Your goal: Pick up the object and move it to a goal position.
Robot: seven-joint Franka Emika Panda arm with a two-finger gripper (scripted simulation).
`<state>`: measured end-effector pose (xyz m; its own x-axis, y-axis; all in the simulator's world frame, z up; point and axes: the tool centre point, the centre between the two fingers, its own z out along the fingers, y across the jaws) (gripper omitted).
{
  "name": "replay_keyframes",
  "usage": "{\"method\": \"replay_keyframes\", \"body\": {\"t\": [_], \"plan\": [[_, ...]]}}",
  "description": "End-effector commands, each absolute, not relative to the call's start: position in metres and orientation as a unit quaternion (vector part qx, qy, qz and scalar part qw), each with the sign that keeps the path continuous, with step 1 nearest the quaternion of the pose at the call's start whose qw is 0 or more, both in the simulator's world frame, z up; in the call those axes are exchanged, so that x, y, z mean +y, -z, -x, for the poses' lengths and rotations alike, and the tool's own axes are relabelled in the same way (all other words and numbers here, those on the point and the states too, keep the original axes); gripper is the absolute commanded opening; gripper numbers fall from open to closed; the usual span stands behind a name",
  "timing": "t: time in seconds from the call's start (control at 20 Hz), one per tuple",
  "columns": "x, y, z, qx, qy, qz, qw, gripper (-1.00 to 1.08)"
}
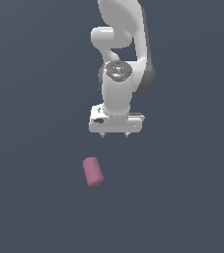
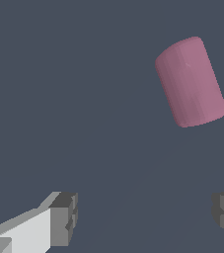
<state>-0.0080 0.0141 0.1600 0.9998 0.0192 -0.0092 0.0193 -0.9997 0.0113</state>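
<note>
The object, a small dusty-pink short cylinder point(image 1: 93, 172), lies on its side on the dark grey floor, below and toward the exterior view's left of my gripper. My white gripper point(image 1: 115, 134) hangs from the arm, pointing down, above the floor and apart from the cylinder. Its short dark fingertips stand wide apart with nothing between them. In the wrist view the cylinder point(image 2: 190, 82) lies beyond the gripper point(image 2: 145, 217), off to one side of the gap between the grey fingers point(image 2: 64, 217).
The white arm point(image 1: 121, 54) rises behind the gripper. A plain dark grey surface point(image 1: 34, 197) fills the rest of both views.
</note>
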Motion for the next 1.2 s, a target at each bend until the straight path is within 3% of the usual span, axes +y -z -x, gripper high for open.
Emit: {"method": "replay_keyframes", "body": {"t": [0.0,1.15], "plan": [[0.012,-0.159,0.006,0.013,0.005,-1.000,0.006,1.00],[-0.060,-0.108,-0.085,0.152,0.002,-0.988,0.002,1.00]]}}
